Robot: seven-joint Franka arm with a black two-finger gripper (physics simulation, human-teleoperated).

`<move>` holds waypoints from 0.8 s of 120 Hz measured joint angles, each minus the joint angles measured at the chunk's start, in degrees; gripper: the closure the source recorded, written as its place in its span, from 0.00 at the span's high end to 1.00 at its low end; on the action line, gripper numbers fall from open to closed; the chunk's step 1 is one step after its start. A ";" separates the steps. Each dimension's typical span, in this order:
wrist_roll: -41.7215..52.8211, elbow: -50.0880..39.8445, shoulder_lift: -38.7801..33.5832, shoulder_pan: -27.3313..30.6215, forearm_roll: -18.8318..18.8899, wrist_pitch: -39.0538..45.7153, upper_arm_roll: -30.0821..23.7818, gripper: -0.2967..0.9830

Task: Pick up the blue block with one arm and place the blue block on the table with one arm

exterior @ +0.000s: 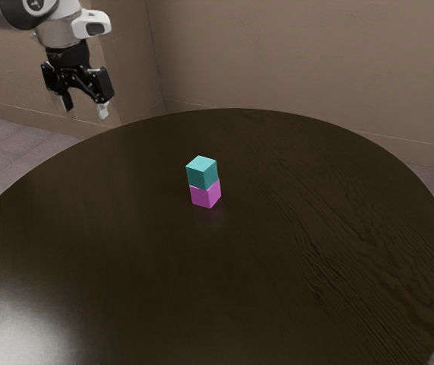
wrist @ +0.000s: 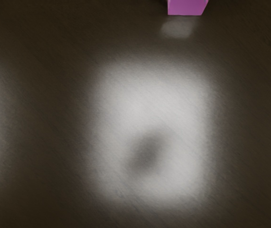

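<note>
In the exterior view my gripper (exterior: 85,108) hangs at the upper left, open, its two fingers apart with nothing between them. It is well away from the blocks and higher than the tabletop. The blue block (exterior: 202,173), teal in colour, rests on top of the pink block (exterior: 205,195), near the middle of the dark round table (exterior: 277,251). In the wrist view the lower part of the pink block (wrist: 187,6) appears at the edge, on the dark tabletop (wrist: 249,142).
Beige walls (exterior: 293,61) stand behind the table, whose curved far edge runs below them. A bright reflection (wrist: 149,109) lies on the tabletop beneath my hand.
</note>
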 joint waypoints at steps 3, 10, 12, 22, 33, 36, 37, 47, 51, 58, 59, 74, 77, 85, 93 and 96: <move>0.09 0.02 0.01 0.35 -0.03 0.76 -0.03 0.77; 0.28 0.05 0.25 0.95 -0.05 2.21 -0.06 0.77; 0.33 0.07 0.33 1.05 -0.03 2.53 -0.06 0.77; 0.55 2.07 3.05 0.73 0.02 3.83 0.16 0.77; 0.80 14.26 12.98 -2.97 0.04 2.69 0.31 0.77; 0.99 18.22 16.37 -3.17 -0.02 2.16 0.08 0.77; 1.09 19.70 17.71 -2.95 -0.12 1.99 -0.09 0.77; 2.52 34.24 31.65 2.54 -1.40 0.54 -4.02 0.77; 3.16 38.33 35.87 4.01 -1.75 0.18 -5.09 0.77; 4.20 41.51 39.44 5.13 -2.16 0.01 -5.72 0.77; 4.34 41.80 39.89 5.21 -2.21 0.02 -5.77 0.77; 6.24 49.02 47.98 5.63 -2.75 0.43 -7.81 0.77; 6.58 50.49 49.40 5.62 -2.80 0.84 -8.84 0.77; 7.41 52.65 52.32 5.65 -2.93 2.30 -11.08 0.77; 8.16 54.57 55.22 5.66 -3.43 3.78 -12.20 0.77; 8.42 55.11 56.14 5.67 -3.67 4.31 -12.39 0.77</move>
